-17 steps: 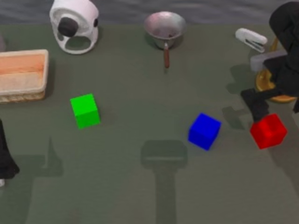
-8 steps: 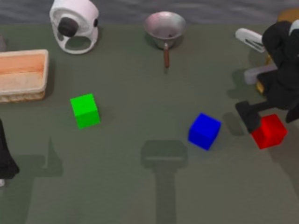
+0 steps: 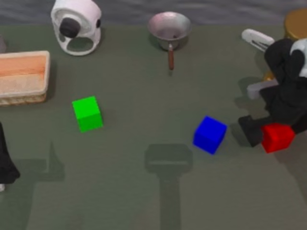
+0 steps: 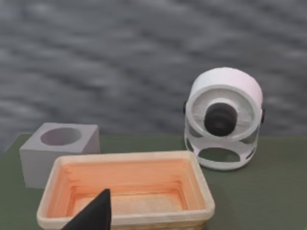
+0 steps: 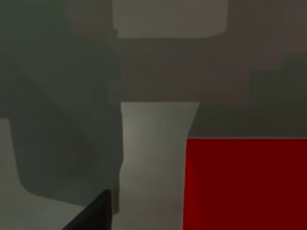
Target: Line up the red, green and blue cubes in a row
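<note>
the right gripper (image 3: 268, 130) is low over the red cube (image 3: 277, 137), at the right side of the table (image 3: 144, 191). one dark finger (image 3: 250, 130) stands on the cube's left flank, on the side facing the blue cube (image 3: 209, 134); the other finger is hidden by the arm's body, so whether the jaws are wide, narrow or already pressing the cube cannot be told. in the right wrist view the red cube (image 5: 244, 184) fills the corner of the frame, resting on the table, with a finger tip (image 5: 93, 215) apart from it.

the blue cube lies near the red cube, on its left, turned at an angle. the green cube (image 3: 87, 113) sits well apart from the red cube, far over on the left half.

the left gripper (image 3: 5, 165) is parked at the left edge, well away from the red cube; its finger spread cannot be told. its wrist view looks at an orange tray (image 4: 125, 189), a grey block (image 4: 60, 153) and a white fan (image 4: 223, 124).

a pan (image 3: 169, 29) stands at the back edge.
</note>
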